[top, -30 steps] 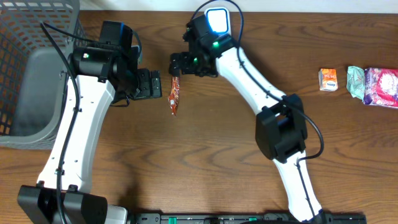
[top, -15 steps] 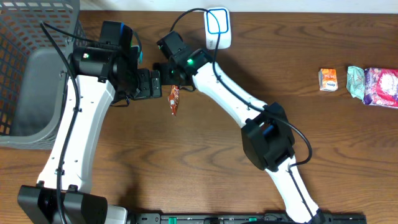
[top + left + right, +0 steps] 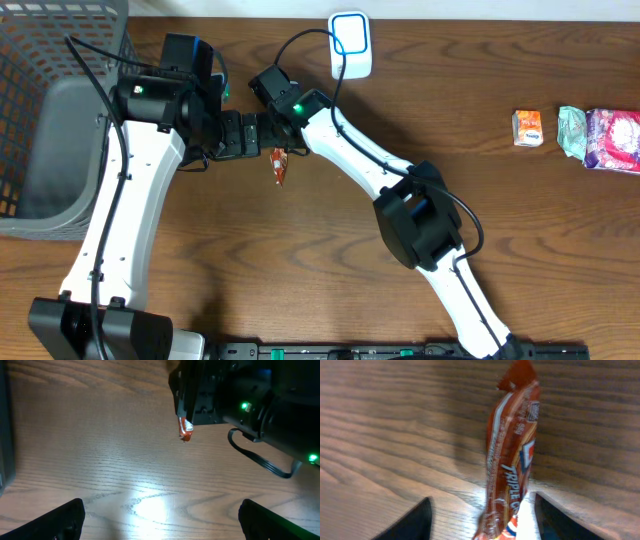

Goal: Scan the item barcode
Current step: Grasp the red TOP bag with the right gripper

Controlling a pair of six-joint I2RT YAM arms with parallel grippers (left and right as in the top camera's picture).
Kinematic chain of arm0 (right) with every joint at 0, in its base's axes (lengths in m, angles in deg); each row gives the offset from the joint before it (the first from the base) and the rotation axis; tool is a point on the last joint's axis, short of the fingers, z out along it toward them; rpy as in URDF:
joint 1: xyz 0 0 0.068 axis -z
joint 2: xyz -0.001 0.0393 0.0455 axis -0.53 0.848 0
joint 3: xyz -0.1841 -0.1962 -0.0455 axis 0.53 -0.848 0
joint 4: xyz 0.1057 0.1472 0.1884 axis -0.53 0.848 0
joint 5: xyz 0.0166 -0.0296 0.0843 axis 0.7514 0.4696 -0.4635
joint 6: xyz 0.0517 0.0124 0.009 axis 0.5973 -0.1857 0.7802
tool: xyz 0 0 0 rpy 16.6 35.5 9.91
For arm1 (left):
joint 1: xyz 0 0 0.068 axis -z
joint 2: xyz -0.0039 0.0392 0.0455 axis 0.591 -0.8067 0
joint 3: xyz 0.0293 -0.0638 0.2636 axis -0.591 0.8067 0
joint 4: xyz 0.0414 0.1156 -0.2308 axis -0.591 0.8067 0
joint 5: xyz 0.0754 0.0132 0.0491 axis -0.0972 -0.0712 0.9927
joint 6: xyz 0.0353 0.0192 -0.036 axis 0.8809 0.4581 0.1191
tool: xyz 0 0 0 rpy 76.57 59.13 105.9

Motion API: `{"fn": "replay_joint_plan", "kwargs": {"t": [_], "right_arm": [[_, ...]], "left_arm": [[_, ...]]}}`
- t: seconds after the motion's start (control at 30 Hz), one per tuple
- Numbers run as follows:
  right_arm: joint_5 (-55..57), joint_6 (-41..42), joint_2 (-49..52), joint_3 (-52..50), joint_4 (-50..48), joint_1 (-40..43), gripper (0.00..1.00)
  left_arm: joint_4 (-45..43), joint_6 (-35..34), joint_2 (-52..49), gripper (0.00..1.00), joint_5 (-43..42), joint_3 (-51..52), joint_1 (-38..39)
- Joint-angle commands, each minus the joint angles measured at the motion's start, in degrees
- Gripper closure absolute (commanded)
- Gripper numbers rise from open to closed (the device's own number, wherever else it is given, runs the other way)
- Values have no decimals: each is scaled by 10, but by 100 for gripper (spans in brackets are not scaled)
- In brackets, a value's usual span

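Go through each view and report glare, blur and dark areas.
Overhead: evenly lit and sharp, the white device, the white arm parts and the strip behind the table are bright. Left wrist: dim overall, one glare patch on the wooden table, the right arm nearly black apart from green lights. Right wrist: the orange snack packet soft, its lower end washed out by glare; fingers are dark blurs.

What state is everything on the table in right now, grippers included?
Snack packet: lying on the table, not clamped.
Right gripper: open, fingers either side of the packet.
Left gripper: open, holding nothing.
Scanner: lying flat, unheld.
Basket: upright.
Carton: lying untouched.
Green packet: lying untouched.
Pink packet: lying untouched.
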Motion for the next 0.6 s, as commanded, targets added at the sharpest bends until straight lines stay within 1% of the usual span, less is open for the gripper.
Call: {"fn": "replay_joint_plan", "kwargs": {"t": [0.0, 0.1, 0.23, 0.33, 0.37, 0.4, 0.57], "right_arm": [[11, 4, 14, -3, 3, -4, 60], [11, 0, 14, -3, 2, -1, 66], [16, -15, 14, -3, 5, 9, 67], [15, -21, 14, -3, 12, 17, 64], [15, -24, 14, -3, 14, 20, 61], [16, -25, 14, -3, 16, 22, 56], [15, -28, 16, -3, 24, 21, 55]], "left_arm": [[1, -3, -1, 2, 6, 2, 0], [1, -3, -1, 2, 6, 2, 0], [1, -3, -1, 2, 6, 2, 0], [1, -3, -1, 2, 6, 2, 0], [1, -3, -1, 2, 6, 2, 0], [1, -3, -1, 2, 6, 2, 0], [1, -3, -1, 2, 6, 2, 0]]}}
